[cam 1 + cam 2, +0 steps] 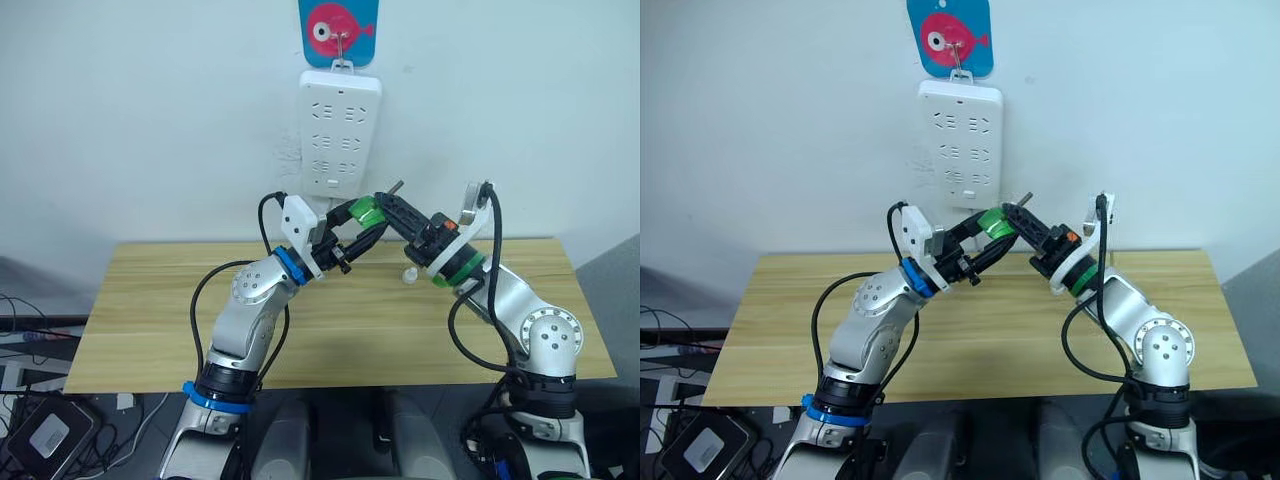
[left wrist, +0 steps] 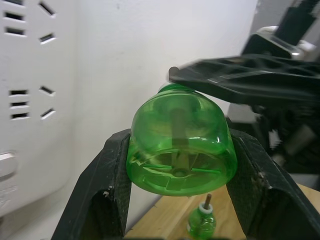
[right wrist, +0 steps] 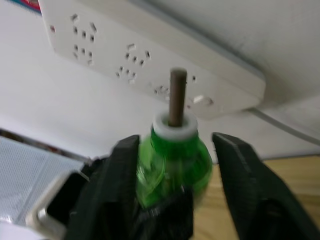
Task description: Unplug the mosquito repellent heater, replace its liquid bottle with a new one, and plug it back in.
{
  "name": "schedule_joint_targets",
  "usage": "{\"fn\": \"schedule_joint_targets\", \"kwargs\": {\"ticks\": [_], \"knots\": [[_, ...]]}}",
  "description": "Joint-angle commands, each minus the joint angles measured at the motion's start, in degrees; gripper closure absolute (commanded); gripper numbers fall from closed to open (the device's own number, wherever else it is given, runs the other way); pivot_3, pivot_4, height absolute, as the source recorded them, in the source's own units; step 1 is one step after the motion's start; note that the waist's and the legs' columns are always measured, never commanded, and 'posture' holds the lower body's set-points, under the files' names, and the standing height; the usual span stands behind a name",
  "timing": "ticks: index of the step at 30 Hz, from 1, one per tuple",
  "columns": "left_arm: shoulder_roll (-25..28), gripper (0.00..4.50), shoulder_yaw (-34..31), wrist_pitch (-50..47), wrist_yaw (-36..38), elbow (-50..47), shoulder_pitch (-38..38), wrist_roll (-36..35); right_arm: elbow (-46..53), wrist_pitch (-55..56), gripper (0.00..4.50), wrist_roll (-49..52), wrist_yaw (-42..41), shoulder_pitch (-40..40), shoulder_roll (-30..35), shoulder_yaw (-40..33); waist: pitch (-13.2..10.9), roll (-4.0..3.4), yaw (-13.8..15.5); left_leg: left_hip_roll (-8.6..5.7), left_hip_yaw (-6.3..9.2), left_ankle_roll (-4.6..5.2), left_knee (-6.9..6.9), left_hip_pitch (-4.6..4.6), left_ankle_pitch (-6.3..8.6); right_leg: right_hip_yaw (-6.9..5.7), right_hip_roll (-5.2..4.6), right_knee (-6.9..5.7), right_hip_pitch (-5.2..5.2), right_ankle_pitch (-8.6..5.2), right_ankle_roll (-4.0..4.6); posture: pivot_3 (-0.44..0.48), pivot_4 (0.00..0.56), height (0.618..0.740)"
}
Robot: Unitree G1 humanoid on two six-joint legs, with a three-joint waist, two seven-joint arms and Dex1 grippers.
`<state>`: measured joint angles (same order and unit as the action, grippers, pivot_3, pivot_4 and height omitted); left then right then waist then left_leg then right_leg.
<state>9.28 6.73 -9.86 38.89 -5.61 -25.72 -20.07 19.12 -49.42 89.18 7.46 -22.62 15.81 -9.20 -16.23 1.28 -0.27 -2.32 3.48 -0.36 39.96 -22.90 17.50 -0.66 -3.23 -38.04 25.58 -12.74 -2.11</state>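
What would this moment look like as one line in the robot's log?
left hand: shut on green bottle | right hand: open around its wick end | place: by wall power strip

The place looked like a robot test room or lab, not a lived-in home. A bare white wall [image 1: 150, 120] filled the upper half of the frame, plain except for a white power strip [image 1: 340, 132] hung at top centre from a hook on a blue card with a pink fish [image 1: 338, 30]. A light wooden counter [image 1: 150, 330] stood against the wall across the middle of the frame. At lower left, loose black cables [image 1: 30, 320] and a small dark device [image 1: 45, 435] lay on the floor. A grey surface [image 1: 615, 290] edged the right side.
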Motion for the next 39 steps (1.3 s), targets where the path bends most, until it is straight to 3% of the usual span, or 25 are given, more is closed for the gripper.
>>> {"fn": "schedule_joint_targets", "kwargs": {"ticks": [1, 3, 4, 6, 11, 19, 27, 39], "knots": [[2.0, 2.23, -0.6, -0.5, 3.9, 0.0, -1.2, -2.0, 3.5, -7.1, 0.92, 5.3, -4.8, 2.0, 11.5, -2.2, 0.0, 0.0, 0.2, -0.02, -0.01, 0.02, 0.0, 0.0, 0.01, -0.01, 0.0, 0.01, -0.02, 0.0, 0.0, 0.01, 0.256, 0.74], [3.9, 2.23, -1.0, -0.6, 6.5, 1.1, -1.2, -2.6, 2.8, -12.4, 0.17, 5.3, -9.3, 3.4, 22.3, -3.8, 0.0, 0.0, 0.1, -0.01, -0.02, 0.07, 0.01, 0.01, 0.04, -0.03, 0.01, 0.07, -0.08, 0.0, 0.0, 0.006, 0.261, 0.74], [4.9, 2.23, -1.3, -0.9, 7.7, 1.5, -0.9, -3.1, 2.6, -15.2, 0.04, 1.6, -12.9, 4.4, 28.9, -3.8, 0.0, -0.02, 0.1, -0.01, -0.08, 0.12, 0.02, 0.01, 0.06, -0.02, 0.0, 0.08, -0.08, 0.0, 0.0, 0.003, 0.263, 0.74], [6.0, 2.23, -1.9, -0.5, 8.5, 1.9, -0.4, -3.3, 1.4, -17.1, 0.04, -8.0, -19.1, 6.9, 39.9, -2.3, 0.0, -0.01, 0.1, 0.02, -0.13, 0.3, 0.04, 0.01, 0.17, -0.03, 0.0, 0.1, -0.1, -0.01, -0.01, -0.001, 0.267, 0.74], [6.3, 2.23, -2.0, -0.1, 8.5, 0.9, 1.6, -3.3, -3.0, -15.4, 0.04, -24.0, -29.3, 11.8, 52.5, 1.1, 0.0, 0.03, 0.1, 0.09, -0.21, 0.36, 0.05, 0.1, 0.2, -0.01, 0.0, 0.14, -0.16, -0.01, -0.01, 0.006, 0.271, 0.74], [5.9, 2.23, -1.7, -0.7, 6.8, -2.7, 5.1, -3.1, -13.6, -14.5, 0.04, -41.6, -28.2, 10.6, 49.5, 5.3, 0.0, 0.06, 0.4, 0.09, -0.25, 0.19, 0.08, 0.1, 0.1, 0.03, -0.03, 0.15, -0.17, -0.01, -0.01, 0.052, 0.276, 0.74], [6.4, 2.23, -1.8, -1.1, 5.6, -4.6, 6.7, -3.1, -20.3, -15.1, 0.04, -49.1, -30.8, 7.0, 43.6, 6.5, 0.0, 0.06, 0.6, 0.08, -0.23, 0.19, 0.08, 0.11, 0.1, 0.05, -0.04, 0.2, -0.2, -0.01, -0.01, 0.068, 0.28, 0.74], [7.4, 2.23, -1.4, -2.9, 6.1, -5.7, 6.8, -3.4, -28.4, -11.5, 0.04, -59.8, -38.7, 3.8, 40.9, 10.0, 0.0, 0.06, 1.0, 0.07, -0.21, 0.18, 0.07, 0.11, 0.1, 0.04, -0.05, 0.22, -0.2, -0.01, -0.01, 0.069, 0.292, 0.74]]}}
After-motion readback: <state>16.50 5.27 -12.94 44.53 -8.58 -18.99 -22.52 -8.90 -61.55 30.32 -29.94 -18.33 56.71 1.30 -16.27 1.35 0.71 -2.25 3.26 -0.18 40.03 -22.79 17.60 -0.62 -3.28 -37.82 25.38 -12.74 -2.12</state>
